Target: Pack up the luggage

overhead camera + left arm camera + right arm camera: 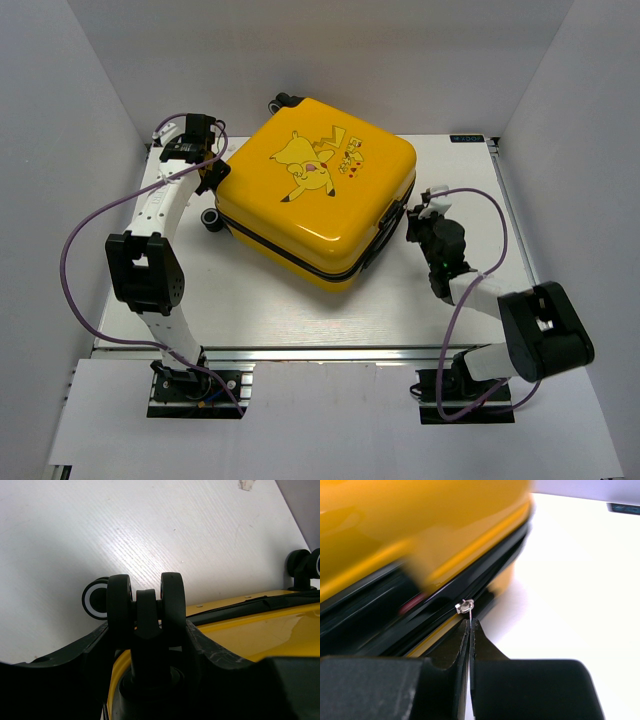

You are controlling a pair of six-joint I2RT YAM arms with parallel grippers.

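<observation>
The luggage (320,190), a yellow hard-shell case with a cartoon on its lid, lies flat and closed in the middle of the white table (300,310). My left gripper (213,180) is at its left side, its jaws closed on a black double wheel (145,605) of the luggage (260,630). My right gripper (415,222) is at the case's right side by the side handle (392,225). In the right wrist view the right gripper (470,623) is shut on the thin metal zipper pull (465,607) on the black zipper line of the luggage (420,520).
White walls (60,150) enclose the table on the left, back and right. Other black wheels stick out at the left (212,216) and back (283,101) of the case. Purple cables (75,240) loop beside both arms. A metal rail (320,352) runs along the near edge.
</observation>
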